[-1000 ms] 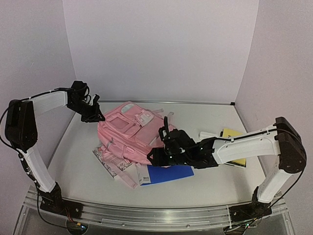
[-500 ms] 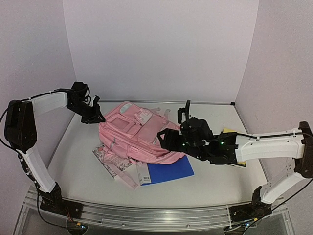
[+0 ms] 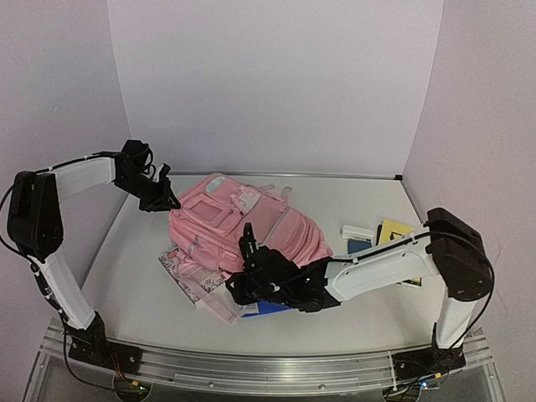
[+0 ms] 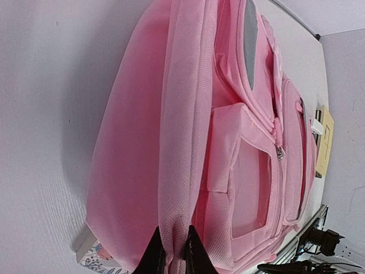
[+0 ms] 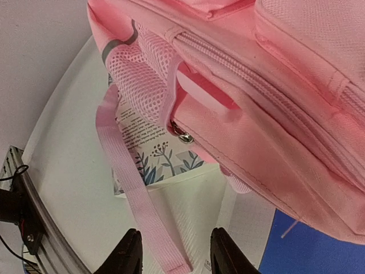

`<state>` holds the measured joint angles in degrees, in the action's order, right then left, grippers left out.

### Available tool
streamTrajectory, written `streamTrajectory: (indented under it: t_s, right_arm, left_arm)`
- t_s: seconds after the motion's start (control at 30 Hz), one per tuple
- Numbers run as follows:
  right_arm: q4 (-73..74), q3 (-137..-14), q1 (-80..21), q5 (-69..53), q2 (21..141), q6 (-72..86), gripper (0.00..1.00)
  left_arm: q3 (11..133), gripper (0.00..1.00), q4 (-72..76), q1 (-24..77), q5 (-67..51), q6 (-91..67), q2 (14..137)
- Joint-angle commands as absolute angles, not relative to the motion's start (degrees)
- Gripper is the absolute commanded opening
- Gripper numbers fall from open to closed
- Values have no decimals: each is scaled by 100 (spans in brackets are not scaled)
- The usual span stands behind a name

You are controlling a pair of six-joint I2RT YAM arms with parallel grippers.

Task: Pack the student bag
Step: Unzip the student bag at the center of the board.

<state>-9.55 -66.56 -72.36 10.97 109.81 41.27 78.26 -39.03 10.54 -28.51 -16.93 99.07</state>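
The student bag (image 3: 243, 226), a soft pink backpack, lies front-up in the middle of the table. My left gripper (image 3: 167, 202) sits at its far left corner. In the left wrist view that gripper (image 4: 172, 258) is shut on a fold of the bag's (image 4: 188, 114) pink side fabric. My right gripper (image 3: 238, 290) hovers low at the bag's near edge. In the right wrist view this gripper (image 5: 177, 254) is open over a white book (image 5: 199, 211), and a loose pink strap (image 5: 134, 194) runs between its fingers. A metal zip pull (image 5: 182, 135) hangs just ahead.
A floral-covered book (image 3: 186, 270) and a blue book (image 3: 270, 306) stick out from under the bag's near side. A yellow notebook (image 3: 394, 229), a white item (image 3: 356, 231) and a small dark blue item (image 3: 360, 245) lie at the right. Walls enclose the table.
My right arm rose beside the bag's right side, then swung left and down to its near edge, and its jaws narrowed. The left gripper and its hold stayed put.
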Motion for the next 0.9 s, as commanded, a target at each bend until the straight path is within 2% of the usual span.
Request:
streamTrajectory:
  t_s: [0.0, 0.17, 0.53, 0.73, 0.87]
  right_arm:
    - [-1245, -7364, -7217, 1194, 11564, 3898, 40]
    - [-1239, -7731, -7215, 1780, 12125, 4068, 45]
    - [-961, -8592, -7212, 2953, 13154, 4278, 45]
    - [-888, -8959, -7199, 3192, 13520, 4148, 29]
    - [-878, -9070, -7198, 3248, 13524, 4102, 9]
  left_arm:
    - [7863, 0, -3708, 1000, -3103, -1758, 9735]
    - [7804, 0, -3627, 1000, -3211, -1775, 9637]
    - [7796, 0, -3608, 997, -3260, -1803, 9535]
    - [7796, 0, -3604, 998, -3296, -1819, 9447]
    - [7796, 0, -3612, 995, -3310, -1838, 9425]
